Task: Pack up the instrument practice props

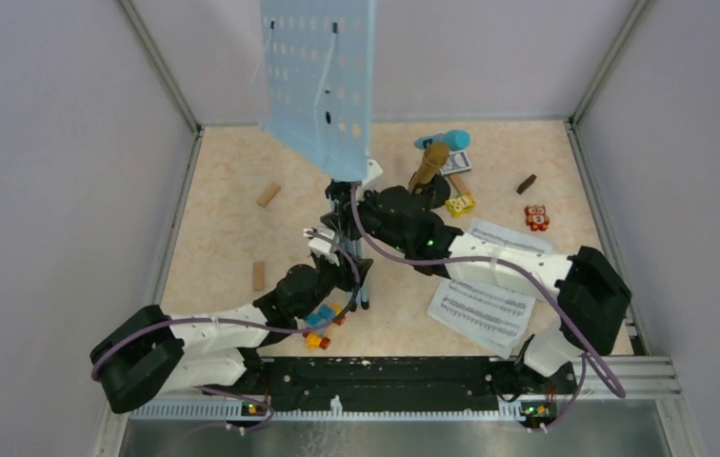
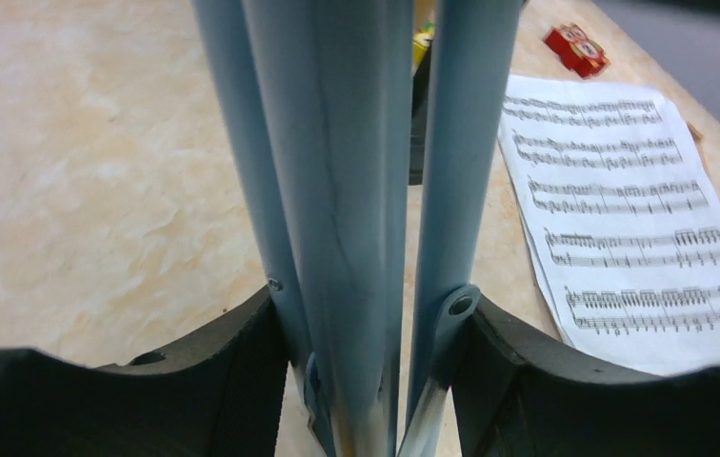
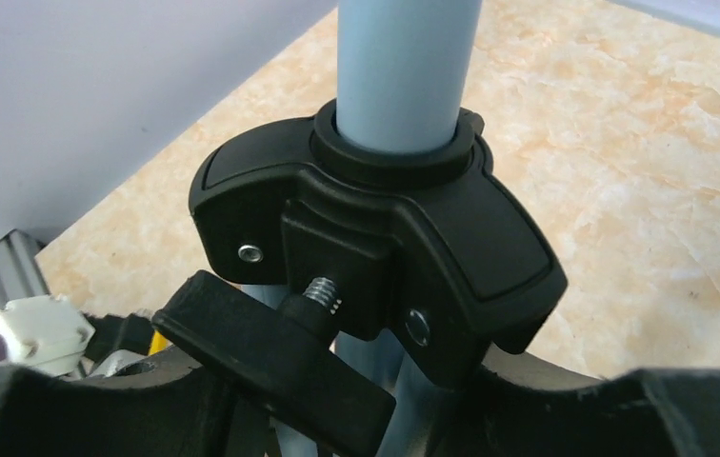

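Folding looks the step in hand: the pale-blue perforated music rack stands upright mid-tabletop on smooth tubular tripod legs. The left tool is closing around those gathered legs, the tubes between its fingers. The right tool brackets the matte black plastic collar and its flat wing screw; whether it pinches anything I cannot tell. Next, probably, loosening that threaded screw so the tube slides down. A white printed sheet-music page lies flat nearby.

Pages right of rack (on table)
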Controlling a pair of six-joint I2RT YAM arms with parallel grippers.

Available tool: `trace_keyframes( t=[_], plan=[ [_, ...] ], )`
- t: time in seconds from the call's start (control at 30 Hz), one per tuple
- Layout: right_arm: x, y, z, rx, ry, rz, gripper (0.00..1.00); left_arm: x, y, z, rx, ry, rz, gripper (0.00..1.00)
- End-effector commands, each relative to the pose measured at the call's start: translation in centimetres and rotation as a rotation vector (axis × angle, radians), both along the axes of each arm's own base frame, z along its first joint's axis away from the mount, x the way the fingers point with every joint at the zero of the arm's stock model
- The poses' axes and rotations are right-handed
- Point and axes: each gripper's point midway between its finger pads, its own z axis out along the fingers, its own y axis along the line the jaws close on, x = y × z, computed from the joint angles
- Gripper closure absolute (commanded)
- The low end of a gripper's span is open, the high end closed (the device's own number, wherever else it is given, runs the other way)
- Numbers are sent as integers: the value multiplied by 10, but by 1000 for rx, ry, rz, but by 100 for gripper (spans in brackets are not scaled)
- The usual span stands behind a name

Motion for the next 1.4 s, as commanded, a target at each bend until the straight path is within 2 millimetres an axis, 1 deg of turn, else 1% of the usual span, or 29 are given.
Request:
trace_keyframes(
  t=[0.0,0.13,0.2,0.37,0.4,0.5,0.53,0.57,0.63,0.67,0.77,0.9,0.93,0.97,1.0,1.03,1.1,1.2,1.27,1.37],
  plan=[
    [45,7,62,16,-142,-154,100,10,19,19,-59,56,136,100],
    [63,25,51,-17,-109,-154,100,9,36,28,-103,98,220,100],
    [71,37,45,-27,-98,-126,100,9,43,28,-119,126,265,100],
    [93,67,24,-70,-65,-57,100,12,52,25,-131,159,332,100],
    [94,76,18,-88,-63,-22,100,13,53,24,-127,164,341,100],
    [94,101,8,-134,-97,107,100,17,54,21,-127,172,368,100],
    [94,108,12,-131,-113,140,100,18,55,20,-127,176,382,100],
    [95,114,9,-132,-117,174,100,20,56,19,-125,180,398,100],
    [97,123,4,-123,-109,216,100,23,59,16,-122,184,427,100],
    [102,127,-4,-126,-97,223,100,24,60,14,-121,185,440,100],
    [114,134,-12,-133,-89,212,100,26,64,11,-127,183,469,100],
    [132,141,-26,-191,-105,182,100,29,69,7,-119,182,487,100],
    [137,143,-31,-212,-123,180,100,30,69,7,-120,181,492,98],
    [141,145,-35,-228,-136,177,100,31,71,6,-116,181,496,93],
    [144,146,-41,-245,-145,176,100,32,71,5,-115,182,499,84],
    [148,148,-44,-255,-158,176,100,32,72,5,-115,181,502,72],
    [153,150,-57,-273,-165,181,100,33,72,4,-111,181,503,52],
    [164,147,-70,-278,-168,166,100,34,72,4,-107,182,499,28],
    [169,145,-78,-293,-178,157,100,33,72,4,-105,183,493,16],
    [172,147,-93,-314,-180,171,100,30,69,4,-108,190,470,5]
  ],
)
